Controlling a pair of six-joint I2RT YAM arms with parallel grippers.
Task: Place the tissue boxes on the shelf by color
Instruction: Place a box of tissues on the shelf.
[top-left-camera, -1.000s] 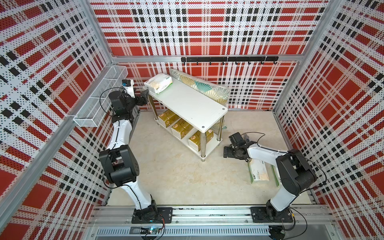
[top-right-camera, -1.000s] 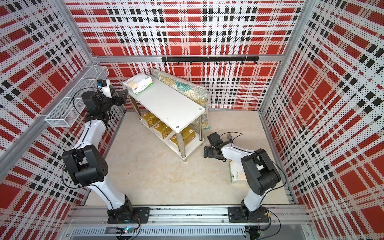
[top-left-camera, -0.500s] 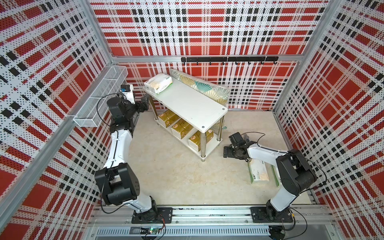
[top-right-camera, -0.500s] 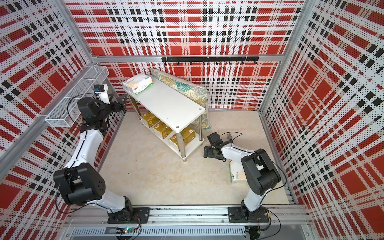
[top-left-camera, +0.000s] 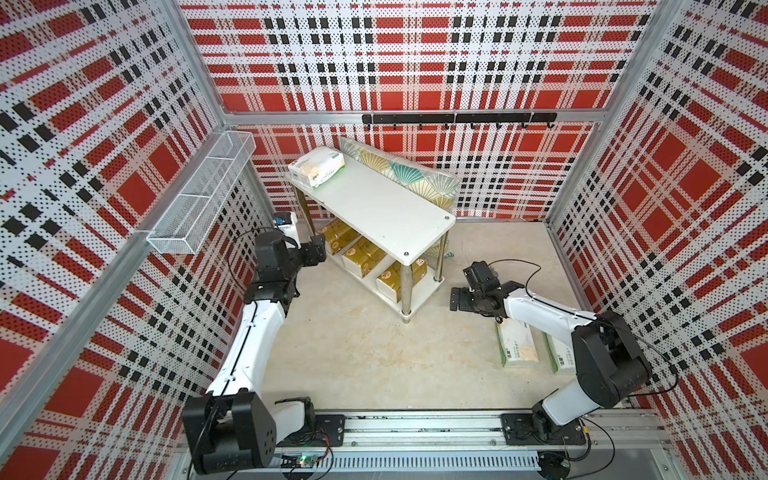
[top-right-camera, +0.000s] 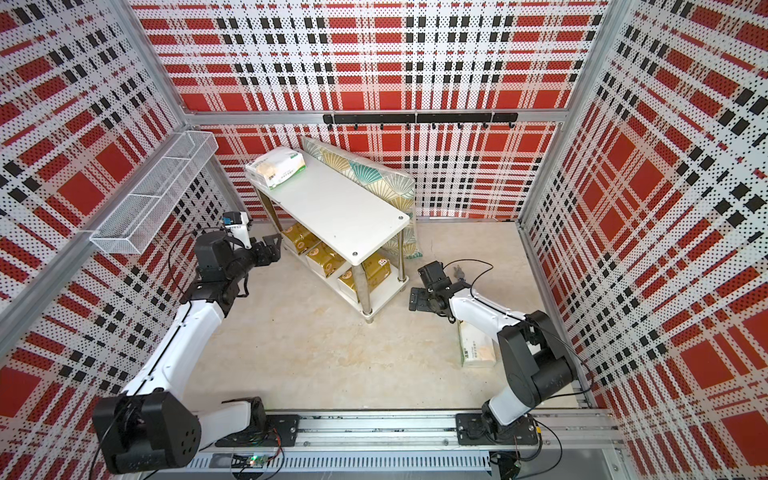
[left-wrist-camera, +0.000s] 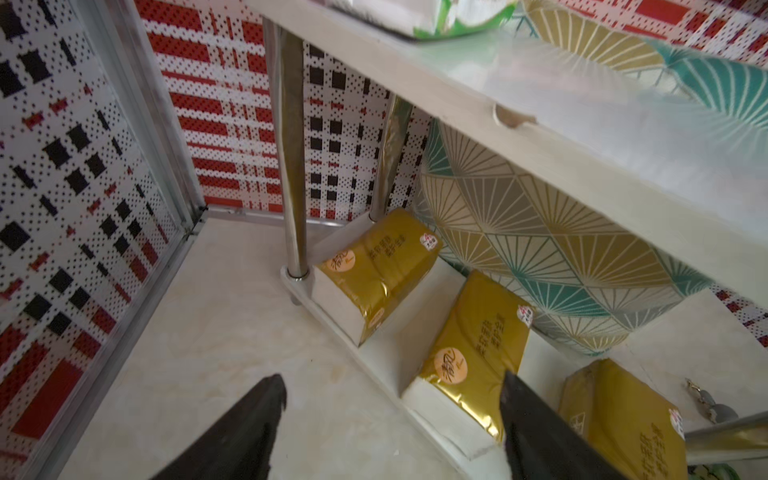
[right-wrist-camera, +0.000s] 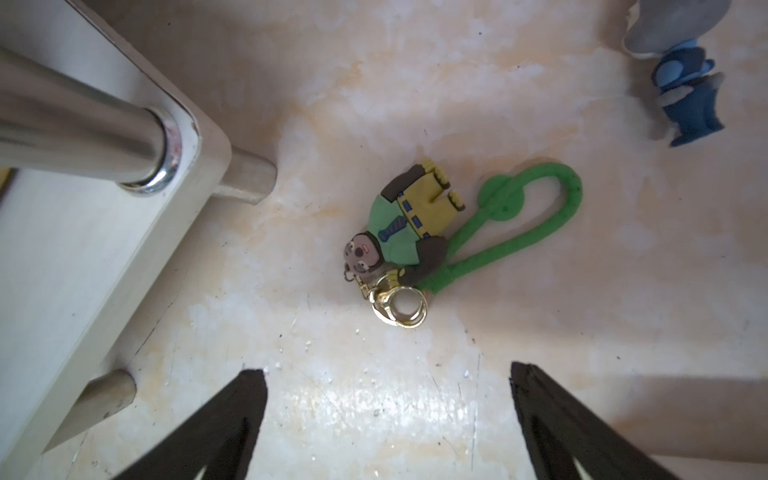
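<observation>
The shelf (top-left-camera: 374, 208) stands at the back. One white tissue box (top-left-camera: 318, 166) lies on the far-left end of its top board. Three gold tissue boxes (left-wrist-camera: 374, 274) (left-wrist-camera: 478, 353) (left-wrist-camera: 623, 424) sit in a row on the lower board. Two more white tissue boxes (top-left-camera: 517, 349) (top-left-camera: 561, 357) lie on the floor at the right, partly under my right arm. My left gripper (top-left-camera: 318, 253) is open and empty beside the shelf's left end, well above the lower board. My right gripper (top-left-camera: 457, 299) is open and empty over the floor by the shelf's near-right leg.
A fan-patterned cushion (top-left-camera: 399, 174) leans behind the shelf. A white wire basket (top-left-camera: 199, 199) hangs on the left wall. A green keychain figure (right-wrist-camera: 399, 232) and a blue figure (right-wrist-camera: 681, 83) lie on the floor by the shelf's foot (right-wrist-camera: 245, 178).
My left arm has come down a little and back toward its base, and its elbow has folded back. The right arm and all the boxes have stayed put.
</observation>
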